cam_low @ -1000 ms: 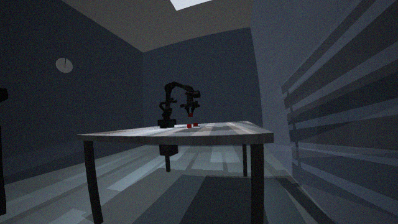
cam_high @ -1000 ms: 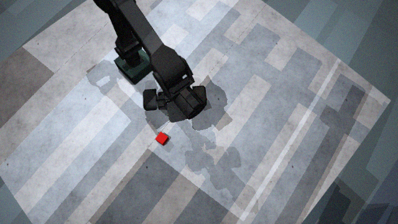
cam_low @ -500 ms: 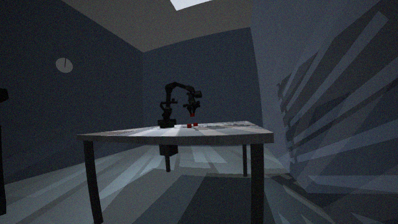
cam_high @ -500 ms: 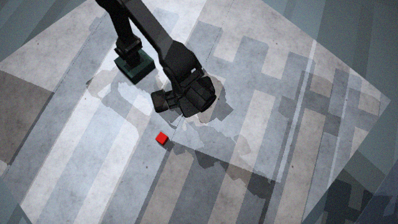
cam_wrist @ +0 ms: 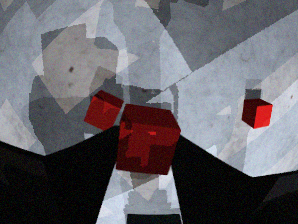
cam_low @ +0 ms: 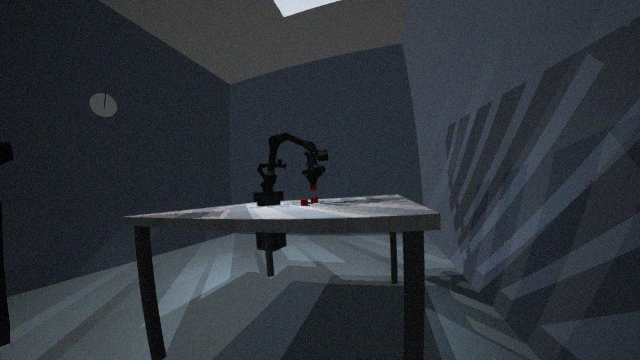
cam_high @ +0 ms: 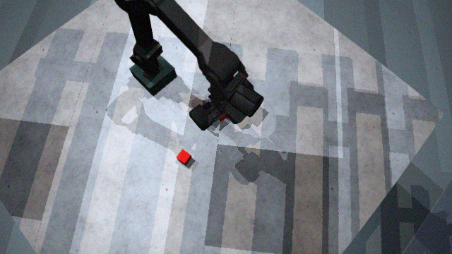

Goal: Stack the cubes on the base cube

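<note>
My gripper (cam_low: 313,185) (cam_wrist: 147,136) is shut on a red cube (cam_low: 313,188) (cam_wrist: 145,145) and holds it above the table. A second red cube (cam_high: 183,157) (cam_low: 304,202) (cam_wrist: 257,114) lies on the table in bright light, to the right in the wrist view. A third red cube (cam_low: 314,200) (cam_wrist: 103,110) lies on the table in the arm's shadow, just left of the held cube in the wrist view. In the top view the arm covers most of that area, with only a small red patch showing. I cannot tell by looks which table cube is the base.
The arm's dark base block (cam_high: 152,75) (cam_low: 268,198) stands on the table (cam_high: 134,219) (cam_low: 280,223). The arm reaches out from it over the shaded cube. Strong light and shadow patches cross the table top.
</note>
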You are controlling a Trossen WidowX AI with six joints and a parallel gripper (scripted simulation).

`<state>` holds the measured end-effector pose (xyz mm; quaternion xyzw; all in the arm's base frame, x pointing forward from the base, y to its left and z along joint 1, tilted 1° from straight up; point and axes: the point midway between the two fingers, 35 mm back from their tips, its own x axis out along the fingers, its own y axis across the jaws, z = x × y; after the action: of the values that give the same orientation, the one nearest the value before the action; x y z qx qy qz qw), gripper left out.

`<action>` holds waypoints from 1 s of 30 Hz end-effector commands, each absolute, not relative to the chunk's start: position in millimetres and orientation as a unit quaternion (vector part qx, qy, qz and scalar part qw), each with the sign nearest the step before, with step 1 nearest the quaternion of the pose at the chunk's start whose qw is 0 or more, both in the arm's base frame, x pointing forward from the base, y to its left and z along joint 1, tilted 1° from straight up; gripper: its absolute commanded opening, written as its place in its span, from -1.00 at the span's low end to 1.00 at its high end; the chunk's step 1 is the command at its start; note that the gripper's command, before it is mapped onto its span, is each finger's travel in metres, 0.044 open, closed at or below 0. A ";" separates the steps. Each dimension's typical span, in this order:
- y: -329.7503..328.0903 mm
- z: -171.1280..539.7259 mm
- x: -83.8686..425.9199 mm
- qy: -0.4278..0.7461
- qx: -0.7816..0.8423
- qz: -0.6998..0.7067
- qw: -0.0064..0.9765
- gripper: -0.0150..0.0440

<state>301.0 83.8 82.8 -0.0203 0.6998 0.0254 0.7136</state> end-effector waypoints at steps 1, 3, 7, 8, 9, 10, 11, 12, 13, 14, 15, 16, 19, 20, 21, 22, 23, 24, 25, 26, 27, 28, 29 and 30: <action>96.9 76.2 301.4 0.701 -0.054 0.062 0.709 -0.14; 103.0 74.1 301.2 0.699 -0.072 0.080 0.707 -0.14; 115.3 69.9 300.3 0.694 -0.107 0.115 0.703 -0.14; 118.4 68.8 300.0 0.692 -0.116 0.124 0.701 -0.14; 121.5 67.7 299.6 0.691 -0.124 0.133 0.700 -0.14; 124.6 66.6 299.2 0.689 -0.133 0.142 0.698 -0.14; 127.7 65.6 298.8 0.687 -0.142 0.151 0.696 -0.14; 130.7 64.5 298.4 0.685 -0.150 0.159 0.694 -0.14; 133.3 63.6 298.0 0.684 -0.157 0.167 0.693 -0.14; 134.8 63.0 297.7 0.683 -0.162 0.171 0.692 -0.14; 135.3 62.9 297.6 0.682 -0.163 0.172 0.692 -0.14; 135.3 62.9 297.6 0.682 -0.163 0.172 0.692 -0.14; 135.3 62.9 297.6 0.682 -0.163 0.172 0.692 -0.14; 135.3 62.9 297.6 0.682 -0.163 0.172 0.692 -0.14; 135.3 62.9 297.6 0.682 -0.163 0.172 0.692 -0.14; 135.3 62.9 297.6 0.682 -0.163 0.172 0.692 -0.14; 135.3 62.9 297.6 0.682 -0.163 0.172 0.692 -0.14; 135.3 62.9 297.6 0.682 -0.163 0.172 0.692 -0.14; 135.4 62.4 297.6 0.682 -0.163 0.172 0.692 -0.14; 135.6 61.1 297.7 0.682 -0.163 0.172 0.692 -0.14; 135.9 58.8 297.8 0.682 -0.163 0.173 0.692 -0.14; 136.3 56.1 297.9 0.682 -0.163 0.173 0.692 -0.14; 136.7 53.4 297.9 0.682 -0.163 0.173 0.691 -0.14; 137.0 50.7 298.0 0.682 -0.164 0.173 0.691 -0.14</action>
<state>301.0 136.4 62.4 -0.1611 0.6754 0.1700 0.6992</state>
